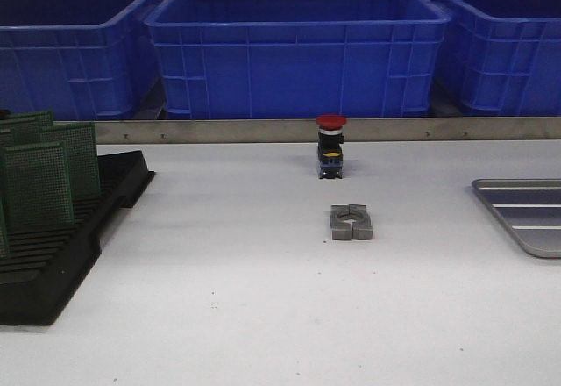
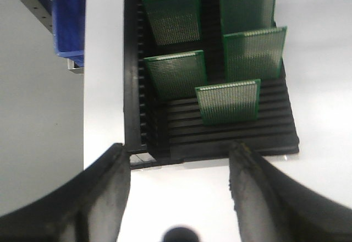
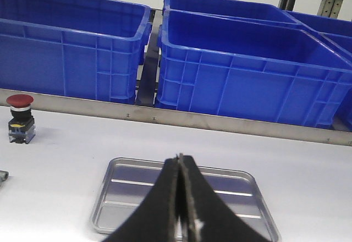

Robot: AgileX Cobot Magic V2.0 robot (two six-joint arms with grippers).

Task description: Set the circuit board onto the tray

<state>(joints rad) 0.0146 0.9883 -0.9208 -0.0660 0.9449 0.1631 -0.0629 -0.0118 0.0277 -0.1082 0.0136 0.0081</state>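
Several green circuit boards [image 1: 37,184] stand upright in a black slotted rack [image 1: 53,263] at the table's left edge. The left wrist view shows the boards [image 2: 228,101] in the rack [image 2: 231,137] from above. My left gripper [image 2: 179,165] is open and empty, just short of the rack's near edge. The grey metal tray [image 1: 526,215] lies empty at the right edge. In the right wrist view the tray [image 3: 126,190] lies right in front of my right gripper [image 3: 180,162], which is shut and empty. Neither gripper shows in the front view.
A red-capped push button [image 1: 330,145] stands at mid-table, with a grey metal clamp block [image 1: 351,223] in front of it. Blue plastic bins [image 1: 294,48] line the back behind a metal rail [image 1: 351,130]. The button also shows in the right wrist view [image 3: 21,118].
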